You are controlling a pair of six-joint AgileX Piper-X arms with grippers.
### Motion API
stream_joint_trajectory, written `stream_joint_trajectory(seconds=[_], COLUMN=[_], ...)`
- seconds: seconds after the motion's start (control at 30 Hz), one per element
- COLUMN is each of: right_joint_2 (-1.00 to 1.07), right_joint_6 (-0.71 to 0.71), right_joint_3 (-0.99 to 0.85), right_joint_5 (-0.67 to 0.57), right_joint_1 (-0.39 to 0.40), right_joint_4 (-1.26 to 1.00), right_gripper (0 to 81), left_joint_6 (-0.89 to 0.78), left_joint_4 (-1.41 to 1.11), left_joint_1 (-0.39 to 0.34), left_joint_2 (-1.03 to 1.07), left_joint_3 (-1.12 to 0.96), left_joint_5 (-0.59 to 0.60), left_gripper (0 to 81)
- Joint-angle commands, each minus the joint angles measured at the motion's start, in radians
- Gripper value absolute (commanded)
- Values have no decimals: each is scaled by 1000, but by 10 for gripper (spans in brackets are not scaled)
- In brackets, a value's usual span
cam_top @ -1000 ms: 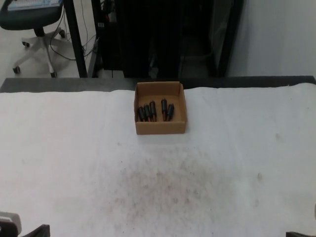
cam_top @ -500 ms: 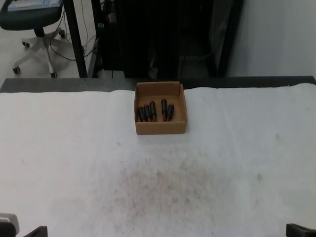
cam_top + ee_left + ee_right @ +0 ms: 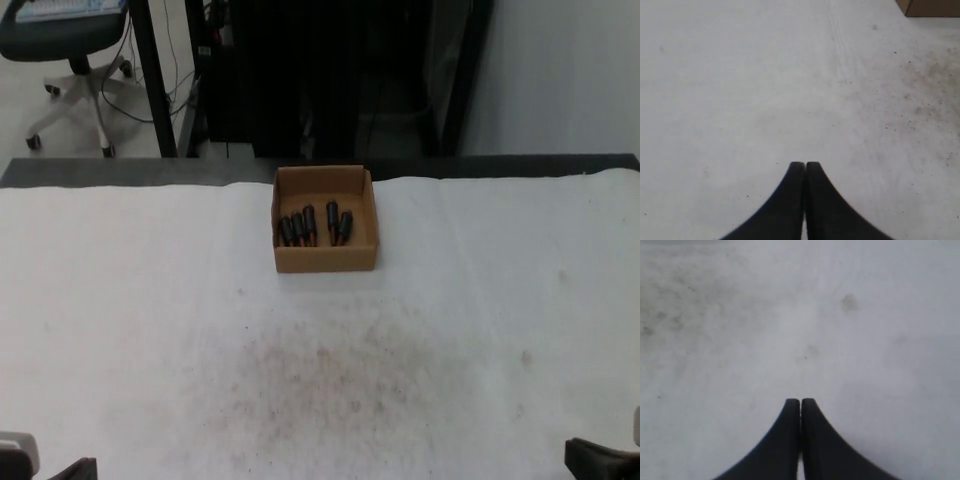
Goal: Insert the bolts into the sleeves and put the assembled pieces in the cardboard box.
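Note:
A small open cardboard box (image 3: 325, 258) stands on the white cloth at the middle back of the bench. Inside it lie several dark assembled bolt-and-sleeve pieces (image 3: 315, 225), side by side. A corner of the box (image 3: 930, 7) shows far off in the left wrist view. My left gripper (image 3: 805, 165) is shut with nothing in it, its fingertips touching above bare cloth. My right gripper (image 3: 800, 401) is likewise shut and empty over the cloth. Parts of both arms show at the near corners of the bench, one at the left (image 3: 40, 466) and one at the right (image 3: 600, 460).
The white cloth (image 3: 150, 300) covers the bench and has a dark speckled stain (image 3: 330, 370) in front of the box. Behind the bench stand a dark cabinet (image 3: 320, 70) and an office chair (image 3: 70, 50).
The arm at the near right corner has come a little further into the high view. The box and its pieces have not moved.

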Motion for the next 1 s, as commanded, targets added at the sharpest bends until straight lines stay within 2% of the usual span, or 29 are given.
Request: stream_joint_trajectory(seconds=[0.0, 0.17, 0.33, 0.97], right_joint_2=[-41, -45, -85, -109], right_joint_6=[-2, -2, -2, -2], right_joint_3=[-9, -9, -9, -9], right_joint_5=[0, 1, 1, 1], right_joint_1=[76, 107, 107, 104], right_joint_4=[-21, -16, 61, 85], right_gripper=[8, 8, 8, 8], left_joint_6=[-3, -3, -3, -28], left_joint_4=[-2, 0, 0, 7], left_joint_1=[0, 0, 0, 0], left_joint_2=[-9, -9, -9, -9], left_joint_3=[-9, -9, -9, -9], left_joint_5=[0, 1, 1, 1], left_gripper=[3, 3, 3, 3])
